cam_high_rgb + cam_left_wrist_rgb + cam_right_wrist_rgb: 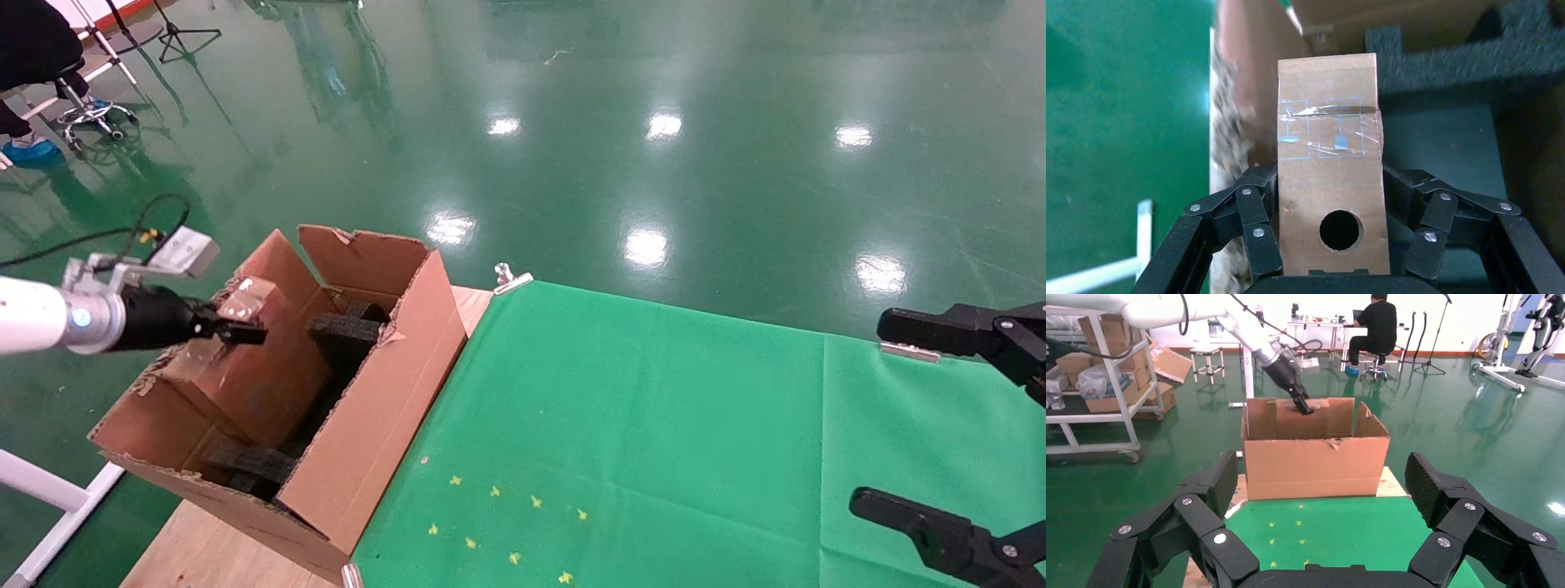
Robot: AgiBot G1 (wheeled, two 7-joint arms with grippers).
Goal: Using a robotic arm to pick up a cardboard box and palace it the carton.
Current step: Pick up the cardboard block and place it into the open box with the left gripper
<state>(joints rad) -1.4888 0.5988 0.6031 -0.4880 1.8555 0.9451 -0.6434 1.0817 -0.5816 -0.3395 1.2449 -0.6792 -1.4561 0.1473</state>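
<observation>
My left robotic arm (33,314) reaches in from the left, and its gripper (233,329) is shut on the small brown cardboard box (245,297). It holds the box over the far left part of the open carton (384,408), at the height of the flaps. In the left wrist view the gripper (1329,179) clamps both sides of the box (1329,116), which has clear tape and a round hole. The carton's inner wall (1248,73) is just beyond it. My right gripper (874,412) hangs open and empty over the green cloth at the right, also seen in its own wrist view (1322,478).
Black foam pieces (347,327) lie inside the carton, and more show near its front end (245,465). The carton stands on the wooden table's left end (212,555), beside the green cloth (654,425). A person sits at a desk far behind (1376,324).
</observation>
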